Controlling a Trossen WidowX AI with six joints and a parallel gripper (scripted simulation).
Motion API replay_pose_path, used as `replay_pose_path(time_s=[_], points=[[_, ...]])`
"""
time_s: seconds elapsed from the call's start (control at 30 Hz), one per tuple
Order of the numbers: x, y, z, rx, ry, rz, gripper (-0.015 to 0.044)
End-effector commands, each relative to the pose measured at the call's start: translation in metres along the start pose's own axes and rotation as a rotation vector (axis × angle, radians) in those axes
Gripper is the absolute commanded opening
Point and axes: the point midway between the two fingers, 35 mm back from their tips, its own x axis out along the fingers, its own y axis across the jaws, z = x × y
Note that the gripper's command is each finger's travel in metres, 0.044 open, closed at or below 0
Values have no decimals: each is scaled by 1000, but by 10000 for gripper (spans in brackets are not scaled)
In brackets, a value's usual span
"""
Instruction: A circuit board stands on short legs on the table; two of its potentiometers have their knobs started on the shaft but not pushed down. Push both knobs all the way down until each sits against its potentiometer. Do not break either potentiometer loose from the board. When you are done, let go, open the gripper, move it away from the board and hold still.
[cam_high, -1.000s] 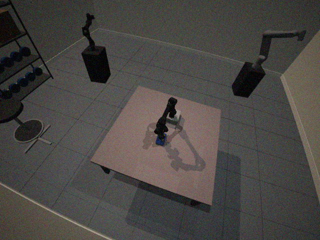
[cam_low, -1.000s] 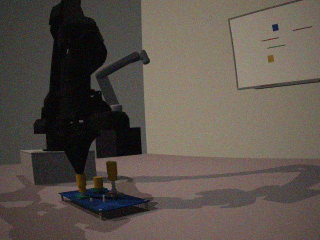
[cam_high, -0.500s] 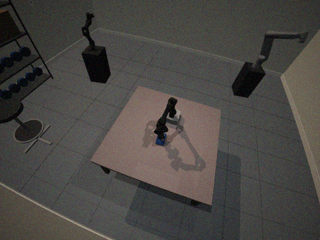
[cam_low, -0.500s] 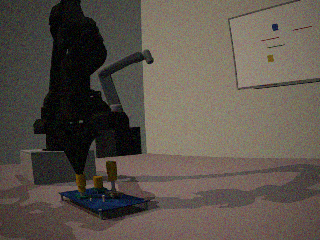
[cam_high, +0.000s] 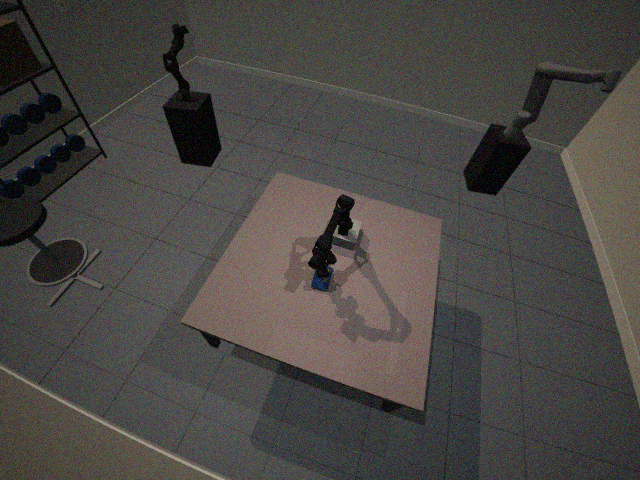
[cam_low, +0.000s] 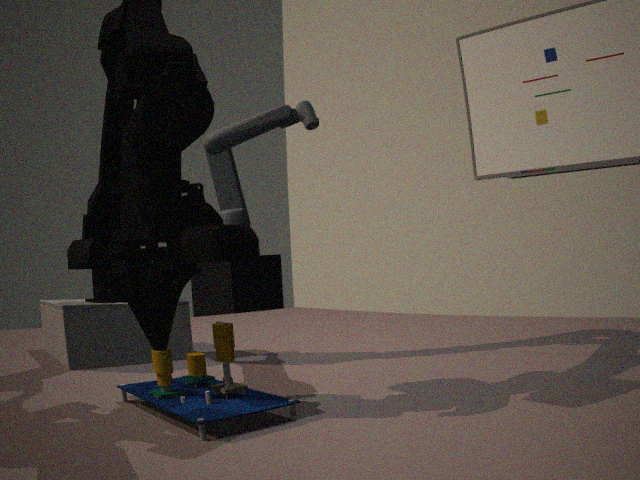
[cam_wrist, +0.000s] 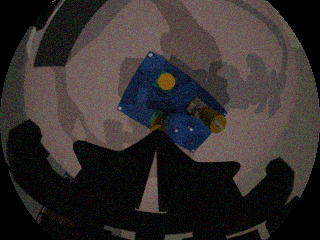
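The blue circuit board (cam_high: 317, 285) (cam_low: 232, 408) (cam_wrist: 142, 95) stands on short legs. My gripper (cam_low: 160, 349) (cam_wrist: 158, 133) is shut and empty, pointing down with its tips at the top of the left yellow knob (cam_low: 162, 360) (cam_wrist: 158, 124). That knob sits low over its green potentiometer (cam_low: 165, 394); a small gap seems to show beneath it. The tall yellow knob (cam_low: 223, 342) (cam_wrist: 217, 123) stands high, with much grey shaft (cam_low: 226, 373) showing above its brown potentiometer (cam_low: 233, 389) (cam_wrist: 194, 105). A third yellow knob (cam_low: 196, 364) (cam_wrist: 166, 81) sits low on a green base.
Small white pegs (cam_low: 207, 397) (cam_wrist: 191, 129) stand on the board near the left and tall knobs. The pale block (cam_low: 113, 335) under the arm's base is behind the board. The pink table (cam_high: 268, 310) carries both. Other arms stand on dark pedestals (cam_high: 193, 131) (cam_high: 496, 160) beyond the table.
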Motion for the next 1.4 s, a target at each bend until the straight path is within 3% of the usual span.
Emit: replay_pose_path(time_s=[0.0,0.9,1.37], points=[[13,-1,0,-1,-10,5,0],[14,-1,0,-1,-10,5,0],[-5,-2,0,-1,-10,5,0]])
